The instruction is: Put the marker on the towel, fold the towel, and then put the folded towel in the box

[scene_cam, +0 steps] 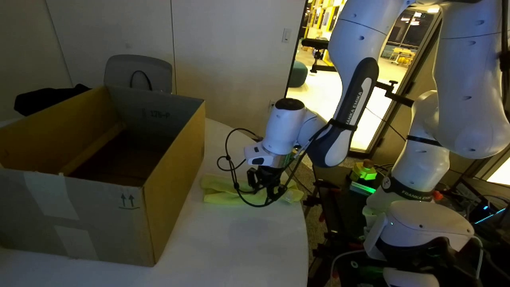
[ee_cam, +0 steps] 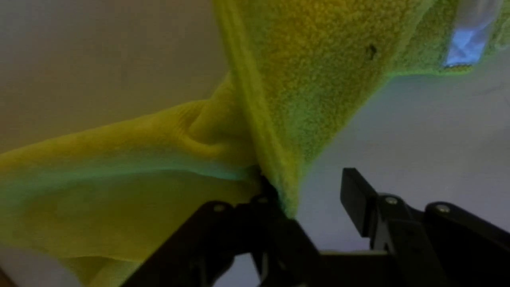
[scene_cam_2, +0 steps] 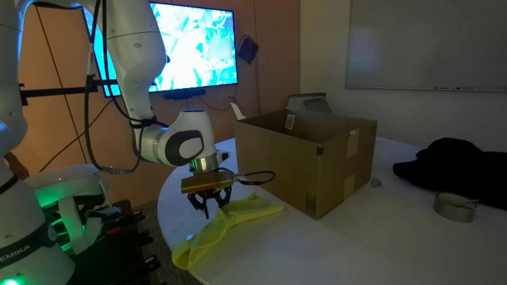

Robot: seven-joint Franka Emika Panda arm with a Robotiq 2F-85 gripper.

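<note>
The yellow-green towel lies creased and partly folded on the table beside the box. It also shows in an exterior view and fills much of the wrist view. My gripper is low over the towel, with its fingers apart; it also shows in an exterior view. In the wrist view a towel edge hangs against the left finger, and the right finger is free of cloth. The open cardboard box stands upright next to the towel, also in an exterior view. The marker is not visible.
A round white table carries everything; its edge runs close to the towel. A grey tape roll, a black cloth and a small crumpled bit lie beyond the box. A grey chair stands behind it. Loose cables loop at the wrist.
</note>
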